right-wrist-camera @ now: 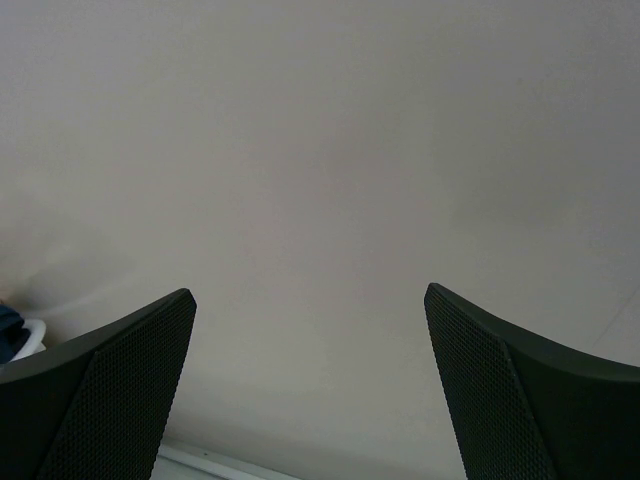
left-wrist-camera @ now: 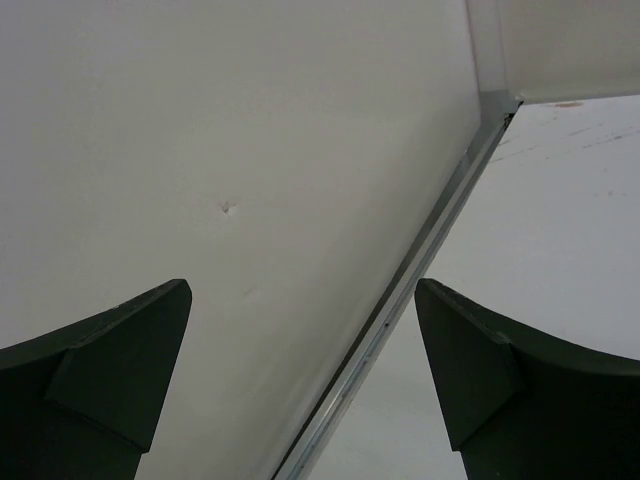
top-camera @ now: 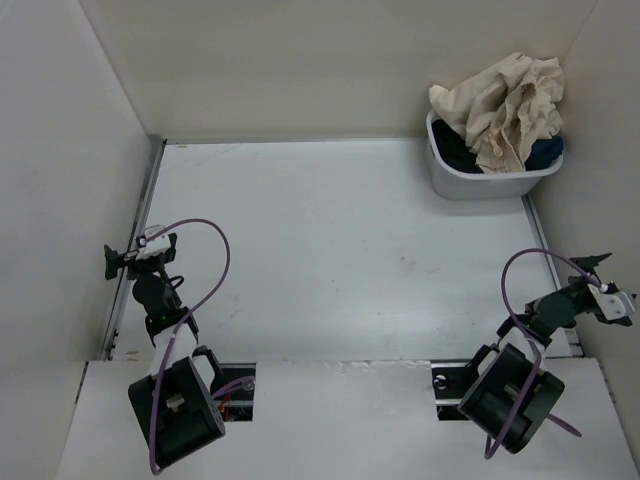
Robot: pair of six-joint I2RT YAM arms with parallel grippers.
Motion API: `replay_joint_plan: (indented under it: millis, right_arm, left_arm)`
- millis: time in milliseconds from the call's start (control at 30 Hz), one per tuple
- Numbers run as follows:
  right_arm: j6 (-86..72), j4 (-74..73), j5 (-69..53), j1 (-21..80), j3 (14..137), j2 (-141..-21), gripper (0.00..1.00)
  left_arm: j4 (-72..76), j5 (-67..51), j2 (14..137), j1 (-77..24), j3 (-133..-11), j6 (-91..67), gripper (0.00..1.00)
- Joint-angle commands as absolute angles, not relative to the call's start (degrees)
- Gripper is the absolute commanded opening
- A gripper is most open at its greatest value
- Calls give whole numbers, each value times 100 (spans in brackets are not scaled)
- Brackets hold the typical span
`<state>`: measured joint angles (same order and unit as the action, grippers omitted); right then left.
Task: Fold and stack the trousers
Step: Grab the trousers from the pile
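Nearest me, at the bottom of the overhead frame, both arms sit folded back over their bases, parked out to the sides, I judge so that the middle stays free for laying cloth out. The left gripper [left-wrist-camera: 302, 286] points at the left side wall [left-wrist-camera: 200, 150]; its wrist view shows the two dark fingers set well apart with nothing between them, and a metal corner strip [left-wrist-camera: 420, 270] running diagonally toward the upper right. The right gripper [right-wrist-camera: 310, 293] likewise faces the right side wall [right-wrist-camera: 320, 150], its fingers spread wide and holding nothing.

Beyond them lies the white table [top-camera: 330, 250], bare where I would want to work.

Farthest off, in the upper right of the overhead frame, a grey tub [top-camera: 480, 182] stands in the back corner. The trousers [top-camera: 505, 105] are heaped in it, a crumpled cream mound spilling above the rim, resting on some dark blue cloth [top-camera: 545, 152]. No folding has begun, as I read it; the first job is to reach into that corner, most likely with the right arm, and pull the trousers onto the open table.
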<state>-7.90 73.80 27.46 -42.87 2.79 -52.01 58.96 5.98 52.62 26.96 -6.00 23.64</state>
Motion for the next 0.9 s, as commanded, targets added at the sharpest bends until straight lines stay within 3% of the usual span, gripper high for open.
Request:
replay_joint_plan:
  millis: [0,467,567,633,700,800,867]
  right_arm:
    - [-993,8375,2593,-4416,-290,-5159,100]
    - [-906,8359,2418,-4443,-80,-5230,100]
    - [294,8227,1245,-3832,140,-3987,100]
    - [981,7423,198,-2910,866,-3508,100]
    - [1614,5600,-376,-1952,2103,-3873,100]
    - [2914,2698,-125,-834,3932,-4884,100]
    - [3103,2181,227,-393,4498,-5377,100]
  left_arm:
    - [6275,501,5194,2685,-677,2320,100]
    - [6258,422,5203,2703,-668,2320,100]
    - [6275,326,5168,2720,-650,2311,100]
    - [6284,212,5177,2747,-642,2338,100]
    - [6240,115,5229,2773,-703,2347,100]
    - [6205,70,5282,2738,-861,2408,100]
    - [5978,-17,5317,2633,-1089,2504,100]
